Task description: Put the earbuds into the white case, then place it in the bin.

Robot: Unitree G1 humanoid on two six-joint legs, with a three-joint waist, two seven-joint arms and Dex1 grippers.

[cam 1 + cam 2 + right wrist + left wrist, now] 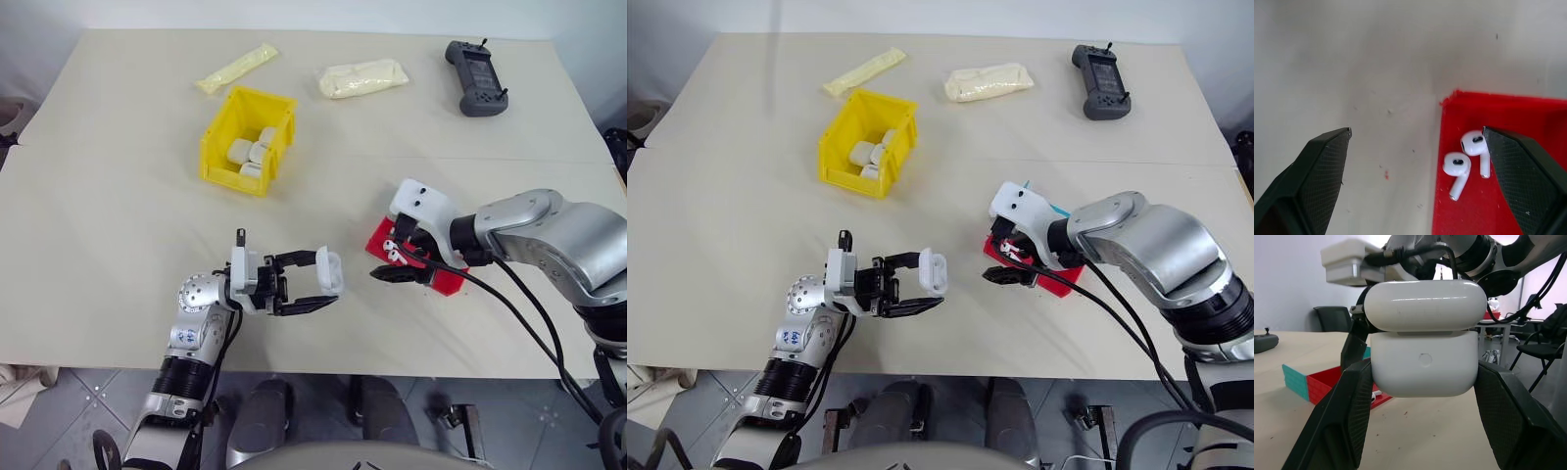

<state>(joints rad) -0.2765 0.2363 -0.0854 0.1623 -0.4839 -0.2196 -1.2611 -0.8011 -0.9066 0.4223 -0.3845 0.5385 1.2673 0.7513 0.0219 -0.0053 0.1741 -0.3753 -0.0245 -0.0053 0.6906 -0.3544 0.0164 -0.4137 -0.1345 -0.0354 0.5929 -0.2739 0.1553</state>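
- Since the earbuds (1464, 159) are tiny, glossy and near weightless, they will likely skate or flick away under a poor pinch; the best hold is probably across one bulb head, with the stem left free.
- They look hard but easy to lose, so a slow, light squeeze seems right.
- Two earbuds lie side by side in the red tray (443, 279), near its corner, stems pointing roughly the same way, almost touching.
- The right gripper (1415, 142) hovers over that tray corner, fingers spread wide and empty; one finger is above the tray beside the buds, the other above bare table (118, 196).
- The white case (1424, 346) is a rigid, smooth shell, light and likely slippery; its flat sides are the safe place to hold it.
- The left gripper (306, 282) is clamped on the case body from both sides, just off the tray's left side and above the table.
- The case is rounded, glossy white, lid hinged up, with a small round dimple on the body.
- The yellow bin (248, 140) sits well beyond the tray, farther up the table and to its left, with several white cases already inside.
- Two pale packets (362, 77) and a dark controller (476, 77) lie farther still from the tray.
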